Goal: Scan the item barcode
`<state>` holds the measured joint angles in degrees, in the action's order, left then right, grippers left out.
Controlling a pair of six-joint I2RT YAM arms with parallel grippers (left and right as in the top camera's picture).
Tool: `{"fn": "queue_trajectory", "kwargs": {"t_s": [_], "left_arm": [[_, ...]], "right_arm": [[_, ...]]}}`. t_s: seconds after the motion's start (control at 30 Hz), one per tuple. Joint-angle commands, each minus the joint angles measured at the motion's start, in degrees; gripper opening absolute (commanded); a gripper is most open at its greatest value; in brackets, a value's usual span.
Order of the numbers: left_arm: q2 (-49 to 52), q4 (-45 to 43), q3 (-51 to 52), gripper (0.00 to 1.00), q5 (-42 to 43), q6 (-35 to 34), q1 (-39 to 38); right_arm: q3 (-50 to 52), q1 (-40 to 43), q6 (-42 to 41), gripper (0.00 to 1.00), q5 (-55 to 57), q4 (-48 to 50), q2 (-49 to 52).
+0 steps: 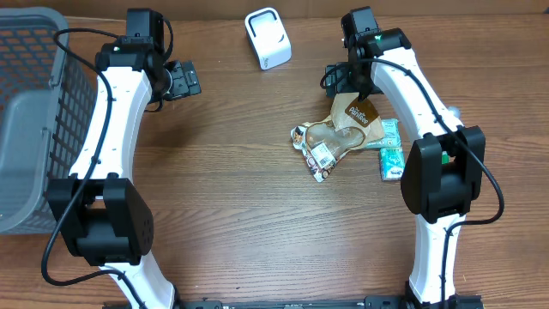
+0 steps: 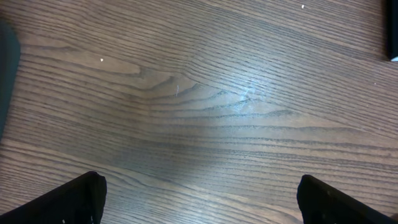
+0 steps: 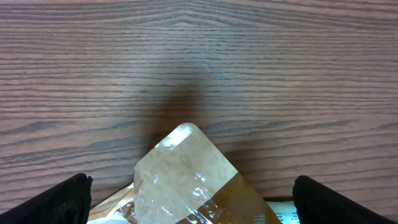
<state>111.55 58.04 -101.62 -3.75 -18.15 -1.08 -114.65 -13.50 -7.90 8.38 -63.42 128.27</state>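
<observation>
- Step in hand, as I judge it: the right arm reaching for the bag on top of the small pile on the tabletop. Nothing has been lifted yet.
- The right jaws stand wide open and empty. In the right wrist view the bag's tan, crinkled corner sits centred between the two fingers, toward 6 o'clock of the frame.
- How high the jaws hang above the bag I cannot tell.
- In the overhead view the bag lies just at 6 o'clock of the right jaws, overlapping a clear pouch at its 8 o'clock. A green box lies at its 4 o'clock.
- To do it well, come down square over that corner and close on one layer of film only, so the pouch beneath stays behind.
- The film looks slippery and floppy, so take a deep bite rather than the very tip.
- The scanner stands at 10 o'clock of the bag, well apart. The barcode side must end up facing it, and I cannot see a barcode on the bag.
- The left jaws are also wide open, over bare wood at 9 o'clock of the scanner, near the basket.
</observation>
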Motion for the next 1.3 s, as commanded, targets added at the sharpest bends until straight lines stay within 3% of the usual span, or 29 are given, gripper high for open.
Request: {"fn": "queue_trajectory", "kwargs": {"t_s": [0.0,0.33,0.93,1.27], "left_arm": [[-0.26,-0.02,-0.74,1.0,-0.74,-0.28,-0.11],[-0.26,-0.02,-0.74,1.0,-0.74,-0.28,-0.11],[-0.26,-0.02,-0.74,1.0,-0.74,-0.28,-0.11],[-0.26,-0.02,-0.74,1.0,-0.74,-0.26,-0.11]], "right_arm": [[0.07,0.07,-0.48,1.0,0.59,0.35,-0.2],[0.07,-0.07,-0.48,1.0,0.57,0.33,-4.59],[0.07,-1.11,-0.48,1.0,4.9,0.11,-47.95],[0.07,-1.11,-0.46,1.0,5.73,-4.94,-64.22]]}}
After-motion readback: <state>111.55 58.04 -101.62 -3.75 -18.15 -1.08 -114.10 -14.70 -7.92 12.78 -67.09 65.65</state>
